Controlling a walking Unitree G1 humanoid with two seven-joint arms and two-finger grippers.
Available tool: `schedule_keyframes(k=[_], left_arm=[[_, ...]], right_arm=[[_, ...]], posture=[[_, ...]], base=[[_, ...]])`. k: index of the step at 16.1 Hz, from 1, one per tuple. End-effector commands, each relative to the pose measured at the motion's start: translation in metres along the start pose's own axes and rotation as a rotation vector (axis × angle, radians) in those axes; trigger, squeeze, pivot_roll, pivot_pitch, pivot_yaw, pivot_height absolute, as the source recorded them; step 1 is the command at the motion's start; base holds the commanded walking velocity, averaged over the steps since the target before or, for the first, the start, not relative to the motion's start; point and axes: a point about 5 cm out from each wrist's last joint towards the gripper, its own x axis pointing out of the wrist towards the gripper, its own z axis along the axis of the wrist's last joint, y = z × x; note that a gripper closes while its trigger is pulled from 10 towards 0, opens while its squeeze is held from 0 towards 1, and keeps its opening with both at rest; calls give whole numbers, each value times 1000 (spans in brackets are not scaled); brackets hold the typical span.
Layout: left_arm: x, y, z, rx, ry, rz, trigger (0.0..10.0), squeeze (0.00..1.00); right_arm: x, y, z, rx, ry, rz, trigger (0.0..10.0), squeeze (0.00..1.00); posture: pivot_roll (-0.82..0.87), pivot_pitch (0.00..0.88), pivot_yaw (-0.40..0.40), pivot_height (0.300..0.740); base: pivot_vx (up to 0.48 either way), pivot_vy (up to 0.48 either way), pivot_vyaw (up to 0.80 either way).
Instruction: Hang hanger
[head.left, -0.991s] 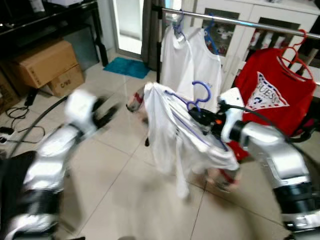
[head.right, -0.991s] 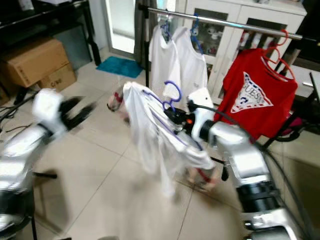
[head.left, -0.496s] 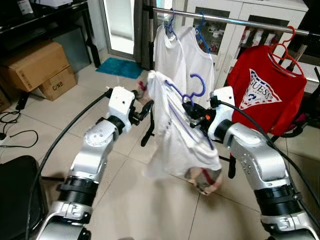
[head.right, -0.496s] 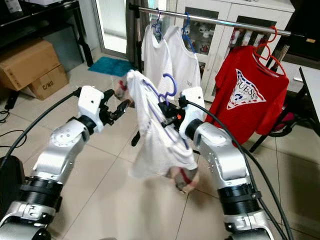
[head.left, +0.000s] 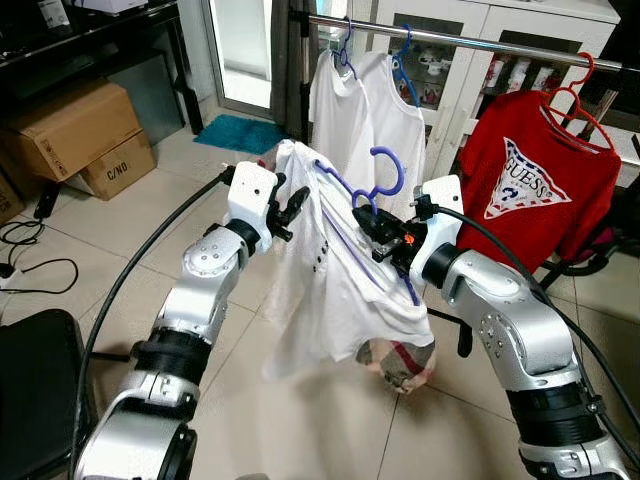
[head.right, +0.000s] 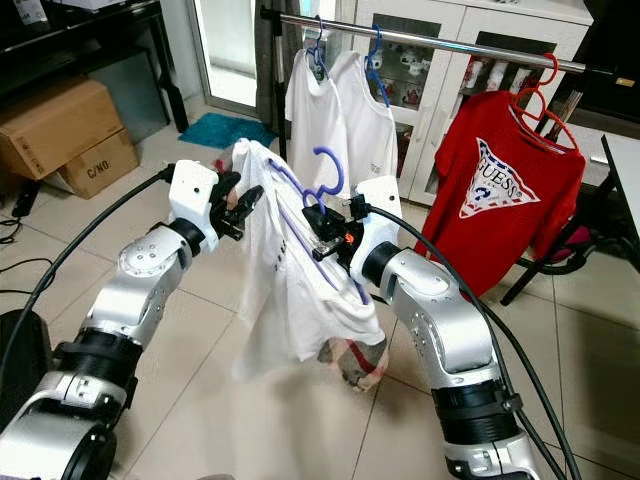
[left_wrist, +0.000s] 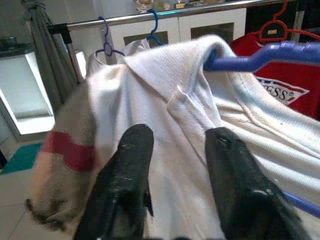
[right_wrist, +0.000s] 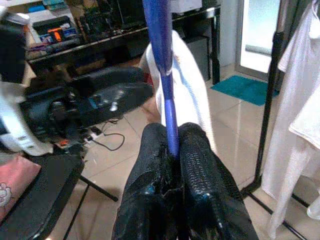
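Your right end effector (right_wrist: 172, 150) is clamped tight on the blue hanger (head.left: 372, 190), fingers pinching its arm just below the hook. The hanger sits mid-air in front of the clothes rail (head.left: 470, 38), not on it, with the white shirt (head.left: 335, 280) draped over it. Your left end effector (left_wrist: 175, 145) has its fingers spread, parted over the shirt's collar at the hanger's far shoulder, cloth between them.
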Motion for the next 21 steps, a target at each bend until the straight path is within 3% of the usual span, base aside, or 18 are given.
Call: schedule_keyframes(k=[1, 11, 12, 13, 14, 15, 21], left_arm=[[2, 3, 4, 20, -10, -8, 0, 0], [11, 2, 1, 17, 2, -45, 0, 0], [10, 1, 0, -10, -5, -38, 824, 0], [9, -1, 1, -43, -30, -34, 10000, 0], [8, -2, 2, -58, -44, -35, 10000, 0], [2, -8, 2, -60, -79, -66, 10000, 1000], [-6, -10, 1, -1, -115, -34, 10000, 1000]], right_arm=[[-1, 7, 6, 0, -30, 30, 10000, 0], [-5, 15, 8, 2, -35, 64, 10000, 0], [-5, 17, 8, 2, -32, 69, 10000, 0], [-5, 17, 7, 2, -29, 69, 10000, 0], [-5, 17, 7, 3, -29, 69, 10000, 0], [-5, 16, 6, 4, -23, 65, 10000, 0], [-2, 18, 3, 13, -14, 73, 10000, 0]], posture=[[-44, 0, 9, 740], [-56, 0, 25, 740], [-57, 0, 29, 740], [-57, 0, 32, 740], [-57, 0, 32, 740], [-54, 0, 35, 740], [-46, 0, 25, 740]], base=[[0, 0, 0], [0, 0, 0], [0, 0, 0], [0, 0, 0], [0, 0, 0], [0, 0, 0], [0, 0, 0]])
